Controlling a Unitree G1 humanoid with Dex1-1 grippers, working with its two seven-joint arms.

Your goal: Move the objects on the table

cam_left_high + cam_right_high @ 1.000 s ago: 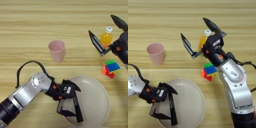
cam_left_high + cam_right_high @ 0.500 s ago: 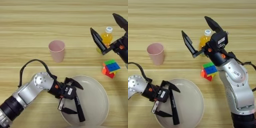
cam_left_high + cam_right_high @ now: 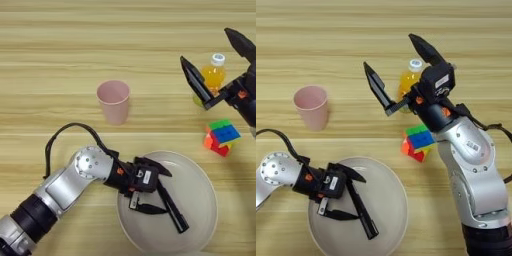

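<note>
Pink plastic, the cup [image 3: 114, 100] stands upright on the left half of the table [image 3: 60, 45], well apart from everything else and a little farther away than my left arm. That arm reaches in from the near left corner, and my left gripper [image 3: 159, 200] sits over the beige plate [image 3: 200, 190] at the near edge. Its two black fingers are spread apart, the upper one [image 3: 152, 167] angled over the plate's left side and the lower one [image 3: 150, 210] curling beneath. A slim black pen [image 3: 170, 210] lies slanted on the plate between those fingers; I cannot tell whether either finger presses on it.

Right of the plate and a little farther away, a multicoloured puzzle cube [image 3: 418, 142] rests on the wood, tilted on an edge. Beyond it stands the orange-juice bottle [image 3: 408, 80], upright with its white cap on. My right gripper [image 3: 401, 70] hangs high above the table with its fingers wide apart: one long finger [image 3: 378, 87] to the left of the bottle, the other [image 3: 423, 50] above and to its right, neither closed on it. My right arm runs back toward the near right corner.
</note>
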